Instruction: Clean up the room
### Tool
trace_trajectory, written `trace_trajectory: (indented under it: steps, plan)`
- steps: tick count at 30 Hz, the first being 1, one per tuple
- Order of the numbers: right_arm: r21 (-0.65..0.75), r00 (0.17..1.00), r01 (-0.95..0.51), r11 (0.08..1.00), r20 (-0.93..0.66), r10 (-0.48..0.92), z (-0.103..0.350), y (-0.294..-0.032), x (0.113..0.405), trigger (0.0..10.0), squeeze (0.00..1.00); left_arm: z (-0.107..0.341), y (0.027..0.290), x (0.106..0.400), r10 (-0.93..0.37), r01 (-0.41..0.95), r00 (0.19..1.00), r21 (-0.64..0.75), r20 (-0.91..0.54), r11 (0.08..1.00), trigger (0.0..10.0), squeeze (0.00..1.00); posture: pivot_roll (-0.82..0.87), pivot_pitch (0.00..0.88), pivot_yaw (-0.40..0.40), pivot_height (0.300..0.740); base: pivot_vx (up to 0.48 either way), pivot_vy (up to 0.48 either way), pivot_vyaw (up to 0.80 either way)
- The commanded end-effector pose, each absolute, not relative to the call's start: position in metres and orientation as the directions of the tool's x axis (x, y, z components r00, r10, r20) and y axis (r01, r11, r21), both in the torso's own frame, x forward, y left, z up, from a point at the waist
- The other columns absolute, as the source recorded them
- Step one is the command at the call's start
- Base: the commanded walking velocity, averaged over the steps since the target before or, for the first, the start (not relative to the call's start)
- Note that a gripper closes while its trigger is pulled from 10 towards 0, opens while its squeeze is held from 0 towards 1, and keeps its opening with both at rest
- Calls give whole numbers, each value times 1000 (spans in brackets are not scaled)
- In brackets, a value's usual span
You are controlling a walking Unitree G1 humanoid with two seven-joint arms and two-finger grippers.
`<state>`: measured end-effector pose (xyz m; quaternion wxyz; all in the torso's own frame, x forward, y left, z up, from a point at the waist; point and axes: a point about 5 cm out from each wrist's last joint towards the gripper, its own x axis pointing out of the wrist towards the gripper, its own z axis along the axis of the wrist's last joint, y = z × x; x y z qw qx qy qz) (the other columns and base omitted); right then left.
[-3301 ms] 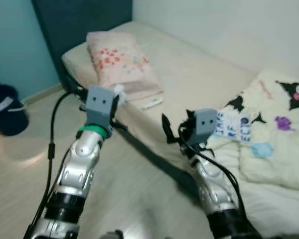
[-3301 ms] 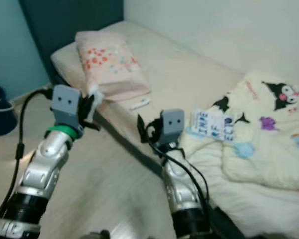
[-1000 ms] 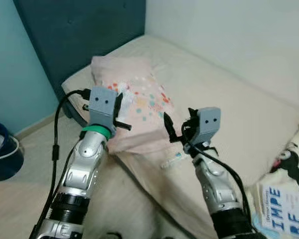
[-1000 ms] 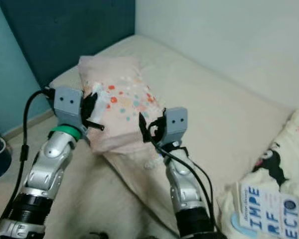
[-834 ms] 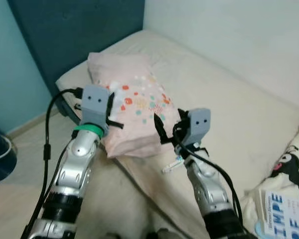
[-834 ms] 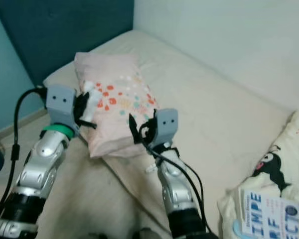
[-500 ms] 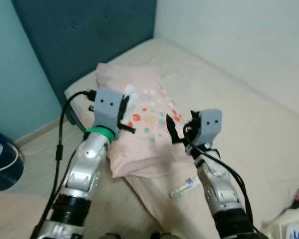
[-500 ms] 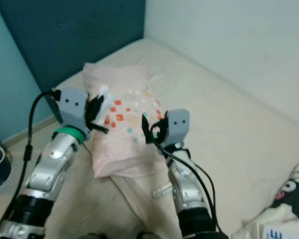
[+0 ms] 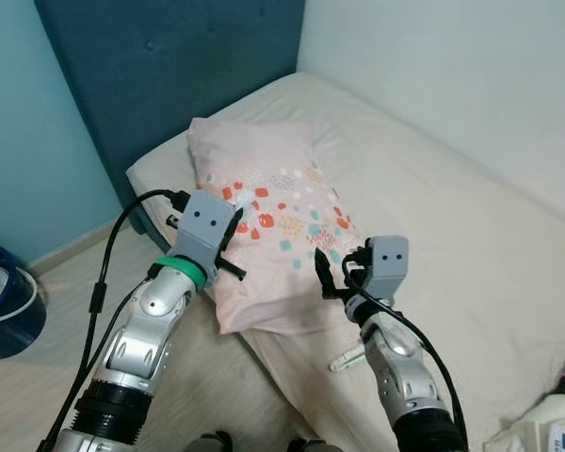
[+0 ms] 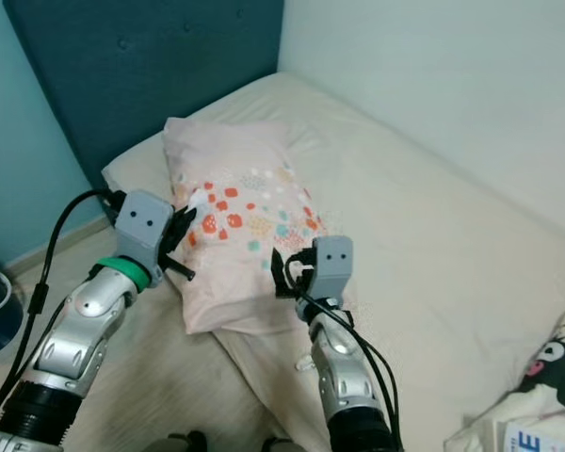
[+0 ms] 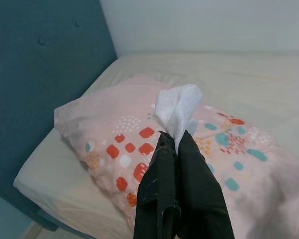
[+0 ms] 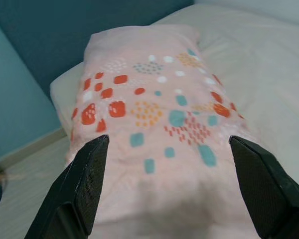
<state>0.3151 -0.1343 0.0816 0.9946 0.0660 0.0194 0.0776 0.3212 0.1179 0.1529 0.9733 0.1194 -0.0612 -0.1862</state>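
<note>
Cream bed [image 9: 471,217] across the frame's centre and right, bearing a pink patterned pillow [image 9: 268,226] at centre; right gripper [image 12: 169,199], fingers spread wide, before the pillow; left gripper [image 11: 175,142] clamped on a white tissue [image 11: 178,109], centre-left.

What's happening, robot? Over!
Left gripper shut on white tissue, held above pink pillow. Right gripper open, facing pillow's near end. Small white item on mattress by right arm. Over.
</note>
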Motion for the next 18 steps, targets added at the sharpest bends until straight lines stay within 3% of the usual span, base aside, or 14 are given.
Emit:
trace_trajectory:
  steps: [1, 18]
  plan:
    - [138, 990, -108, 985, -80, 120, 68, -140, 309, 10000, 0, 145, 118, 318, -387, 363, 921, 258, 46, 895, 10000, 0, -2, 70, 53, 735, 0, 0, 0]
    - [134, 991, -58, 989, -111, 74, 57, -141, 305, 10000, 0, 142, 121, 314, -396, 376, 918, 275, 20, 885, 10000, 0, 4, 104, 80, 680, 0, 0, 0]
